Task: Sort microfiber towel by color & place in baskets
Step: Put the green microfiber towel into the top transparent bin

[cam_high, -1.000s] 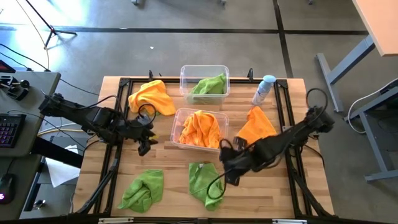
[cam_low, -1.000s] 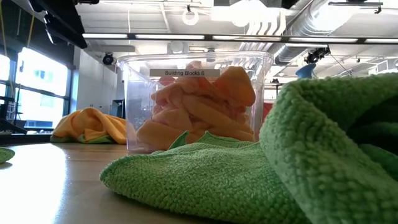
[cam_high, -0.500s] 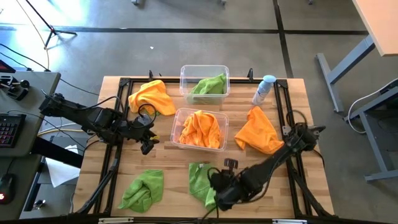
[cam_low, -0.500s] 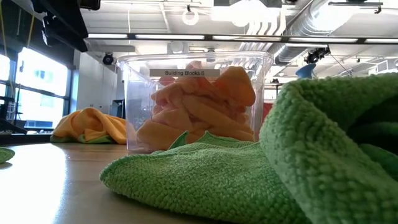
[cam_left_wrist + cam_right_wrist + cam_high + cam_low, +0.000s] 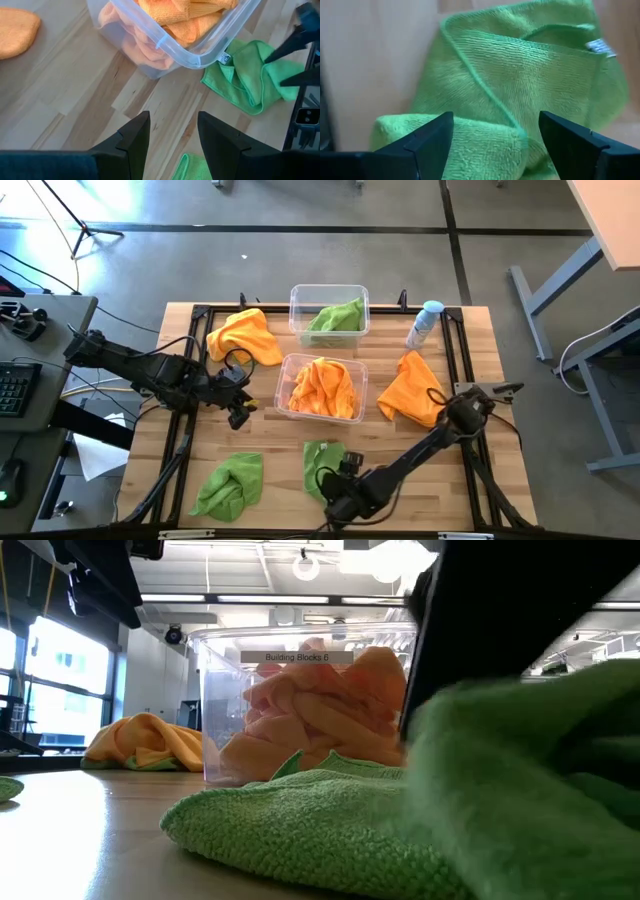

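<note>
Jaws spread wide, my right gripper (image 5: 492,145) hovered low over the green cloth (image 5: 322,465) lying crumpled at the near edge of the counter (image 5: 270,435), a raised fold sitting between its two fingers (image 5: 427,140). My left gripper (image 5: 170,132) waited part-open and empty over bare wood, just beside the near tub (image 5: 320,387) heaped with orange cloths (image 5: 322,390).

I judged the cloth light, soft and limp: it would sag and trail once lifted, and a shallow pinch on the nap could slip. The best hold looked to be that thick bunched ridge in the middle, where several layers stacked up, rather than a flat single edge or the small tag at one corner.

Its place seemed to be the far tub (image 5: 329,308), which already held a green cloth (image 5: 337,317). A second green cloth (image 5: 228,485) lay on the near left of the counter. Two loose orange cloths were also out, one at far left (image 5: 243,335) and one at right (image 5: 410,388), near the spray bottle (image 5: 424,323).
</note>
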Action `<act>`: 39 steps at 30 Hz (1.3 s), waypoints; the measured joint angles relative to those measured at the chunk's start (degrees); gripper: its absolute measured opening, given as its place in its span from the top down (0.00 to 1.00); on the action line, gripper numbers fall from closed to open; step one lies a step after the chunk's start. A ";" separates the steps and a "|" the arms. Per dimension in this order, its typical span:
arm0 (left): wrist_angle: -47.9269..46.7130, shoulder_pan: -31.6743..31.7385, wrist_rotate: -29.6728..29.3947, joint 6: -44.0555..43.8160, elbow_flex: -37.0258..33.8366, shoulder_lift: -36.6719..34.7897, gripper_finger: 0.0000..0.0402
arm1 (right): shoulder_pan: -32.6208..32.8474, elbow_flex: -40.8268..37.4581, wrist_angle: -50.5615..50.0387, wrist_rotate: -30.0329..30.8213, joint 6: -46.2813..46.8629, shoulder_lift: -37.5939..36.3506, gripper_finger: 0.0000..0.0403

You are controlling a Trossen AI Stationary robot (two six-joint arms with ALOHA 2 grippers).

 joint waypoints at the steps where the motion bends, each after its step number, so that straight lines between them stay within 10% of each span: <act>1: -0.02 0.00 0.02 0.02 0.00 0.13 0.62 | -0.50 0.00 0.50 -0.49 0.40 0.94 0.28; 10: -0.08 0.00 0.04 1.00 0.00 0.68 0.62 | -3.88 0.39 0.95 -13.07 5.75 6.35 0.36; 21: -0.06 0.02 -2.08 2.66 0.00 1.01 0.62 | -3.72 -0.39 0.08 -13.17 4.13 1.47 0.96; 39: -0.76 0.11 -2.45 0.88 0.00 1.00 0.62 | -6.02 1.31 -0.60 6.65 -4.30 -24.22 0.95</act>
